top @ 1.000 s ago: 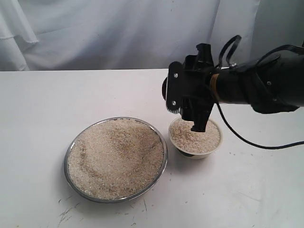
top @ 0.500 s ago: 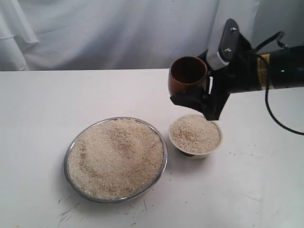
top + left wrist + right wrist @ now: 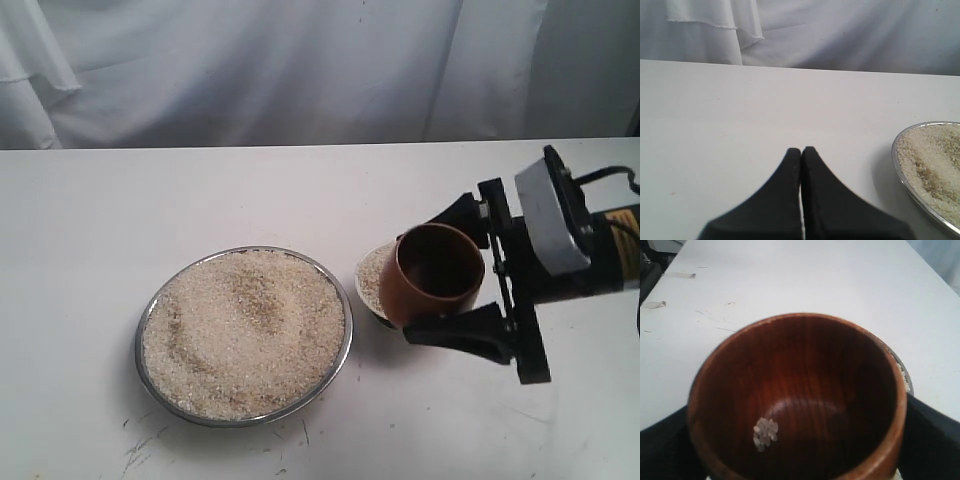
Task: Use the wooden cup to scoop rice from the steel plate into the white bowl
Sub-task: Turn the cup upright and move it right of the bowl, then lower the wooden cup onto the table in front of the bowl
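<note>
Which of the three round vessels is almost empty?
The wooden cup held by the right fingers: only a few grains lie inside it, while the steel plate and the white bowl hold rice.

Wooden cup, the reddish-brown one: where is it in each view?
Exterior: reddish-brown wooden cup right of centre, in the right gripper.
Left wrist: not in it.
Right wrist: fills the frame, mouth toward the camera.
Shared landmark: shiny round steel plate of rice, in exterior and at the left wrist frame's edge.
</note>
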{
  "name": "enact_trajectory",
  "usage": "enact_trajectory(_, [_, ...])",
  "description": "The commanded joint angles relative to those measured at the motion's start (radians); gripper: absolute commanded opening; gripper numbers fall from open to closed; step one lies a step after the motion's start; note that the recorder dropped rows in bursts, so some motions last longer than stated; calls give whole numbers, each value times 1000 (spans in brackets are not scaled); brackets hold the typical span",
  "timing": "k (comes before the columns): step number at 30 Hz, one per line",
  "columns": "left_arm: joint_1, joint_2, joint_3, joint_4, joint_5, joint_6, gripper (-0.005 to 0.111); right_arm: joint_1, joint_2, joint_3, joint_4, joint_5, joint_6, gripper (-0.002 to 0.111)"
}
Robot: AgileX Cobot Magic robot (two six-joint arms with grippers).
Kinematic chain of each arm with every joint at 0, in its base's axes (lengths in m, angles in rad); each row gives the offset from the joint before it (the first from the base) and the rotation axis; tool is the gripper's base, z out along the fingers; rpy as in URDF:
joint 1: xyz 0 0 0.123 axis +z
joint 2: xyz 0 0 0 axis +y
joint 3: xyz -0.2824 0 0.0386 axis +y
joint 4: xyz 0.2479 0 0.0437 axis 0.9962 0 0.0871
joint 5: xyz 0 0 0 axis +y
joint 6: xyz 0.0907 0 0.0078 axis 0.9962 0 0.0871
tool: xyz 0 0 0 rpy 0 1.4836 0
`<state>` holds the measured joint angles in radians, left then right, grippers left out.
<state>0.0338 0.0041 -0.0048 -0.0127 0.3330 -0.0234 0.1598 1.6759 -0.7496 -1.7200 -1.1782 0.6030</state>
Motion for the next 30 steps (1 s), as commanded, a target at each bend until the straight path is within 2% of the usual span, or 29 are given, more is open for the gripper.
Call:
enact_trajectory(1, [-3,-4,5,1,-14,0,0,-1,-6,103,140,-40,-162,0])
enact_trajectory(12, [-3,-4,5,1,-14,0,0,51,204,139,211,-31,-188,0])
enact_trajectory(18, [-3,-4,5,1,-14,0,0,138,237,139,153,154,-139,0])
enact_trajectory(23, [-3,-4,5,1,-14,0,0,138,237,139,136,67,-130,0])
enact_trajectory(30, [-3,-4,5,1,-14,0,0,140,237,139,136,111,-200,0])
